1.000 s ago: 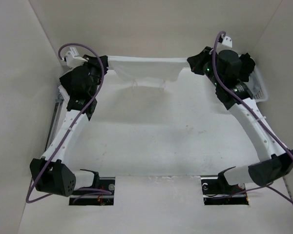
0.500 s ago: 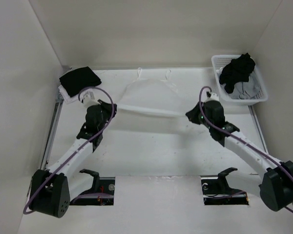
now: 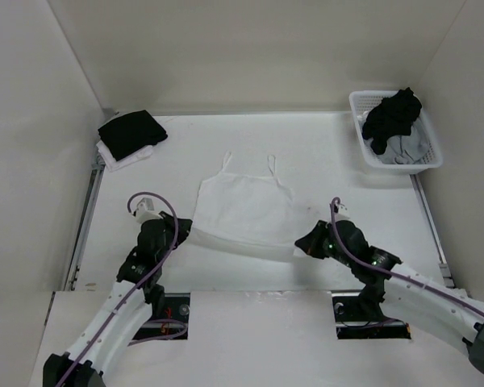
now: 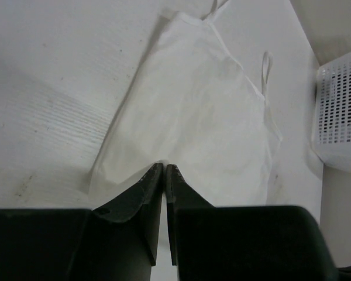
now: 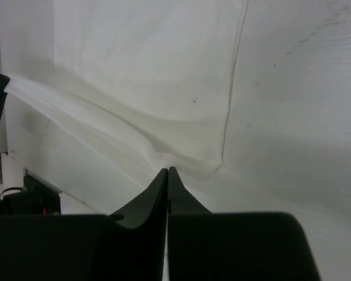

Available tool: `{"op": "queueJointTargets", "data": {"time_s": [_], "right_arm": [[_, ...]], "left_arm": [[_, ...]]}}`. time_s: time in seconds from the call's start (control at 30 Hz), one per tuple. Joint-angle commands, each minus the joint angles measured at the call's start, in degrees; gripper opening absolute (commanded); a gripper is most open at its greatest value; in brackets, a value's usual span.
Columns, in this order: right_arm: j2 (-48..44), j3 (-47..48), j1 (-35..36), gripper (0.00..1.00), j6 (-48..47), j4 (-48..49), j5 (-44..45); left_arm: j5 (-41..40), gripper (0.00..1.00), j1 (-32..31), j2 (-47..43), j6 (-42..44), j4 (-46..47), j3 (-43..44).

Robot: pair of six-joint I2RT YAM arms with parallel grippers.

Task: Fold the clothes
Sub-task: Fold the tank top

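Firmly left gripper [image 3: 183,234] and right gripper [image 3: 302,247] pinch the camisole [image 3: 246,210] hem, basket [image 3: 397,165] and black garment [image 3: 131,133] beyond

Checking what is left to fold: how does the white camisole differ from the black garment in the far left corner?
The white camisole lies spread open, straps toward the far wall; the black garment is folded into a square. The camisole lies on bare table, its near hem pinched by the left gripper and right gripper; the black garment rests on a white garment, untouched. Both lie outside the basket.
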Motion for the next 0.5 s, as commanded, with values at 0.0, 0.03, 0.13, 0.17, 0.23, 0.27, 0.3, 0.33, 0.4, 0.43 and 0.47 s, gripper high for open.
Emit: {"op": "queueJointTargets", "data": {"time_s": [0.0, 0.03, 0.13, 0.17, 0.23, 0.27, 0.3, 0.33, 0.4, 0.43, 0.47], "right_arm": [[0.5, 1.8, 0.9, 0.03, 2.1, -0.7, 2.8], [1.7, 2.6, 0.0, 0.03, 1.1, -0.4, 2.8], [7.6, 6.6, -4.6, 0.03, -4.0, 2.2, 1.9], [9.8, 8.1, -6.6, 0.03, -5.6, 3.6, 1.1], [14.9, 11.3, -10.1, 0.02, -8.0, 6.4, -1.1], [17.3, 13.0, -11.8, 0.02, -9.2, 7.6, -1.9], [19.5, 14.8, -13.3, 0.02, -9.9, 8.7, -2.6], [21.3, 16.2, -14.5, 0.02, -10.5, 9.3, -3.1], [25.6, 19.9, -16.3, 0.02, -11.4, 10.7, -3.8], [27.7, 21.7, -17.1, 0.02, -11.6, 11.5, -4.0], [30.0, 23.5, -17.8, 0.02, -12.0, 12.2, -4.1]], "left_arm": [[-1.4, 0.06, 0.1, 1.1, -1.2, -2.5, 1.8], [-2.1, 0.06, 0.3, 3.0, -0.7, -1.4, 3.0], [-3.1, 0.06, 0.9, 11.1, 1.1, 4.8, 6.9], [-3.1, 0.06, 1.1, 14.8, 1.3, 7.3, 8.5], [-2.1, 0.06, 1.5, 22.3, 1.7, 11.7, 12.3], [-2.2, 0.06, 1.5, 24.9, 1.9, 13.0, 13.8], [-2.5, 0.06, 1.3, 28.1, 2.4, 14.8, 15.5], [-2.8, 0.06, 1.5, 31.1, 2.6, 16.7, 17.1], [-3.6, 0.06, 2.2, 37.0, 3.0, 19.6, 20.3], [-4.1, 0.06, 2.6, 39.7, 3.1, 20.8, 21.9], [-4.5, 0.06, 3.0, 42.6, 3.0, 22.1, 23.3]]}}
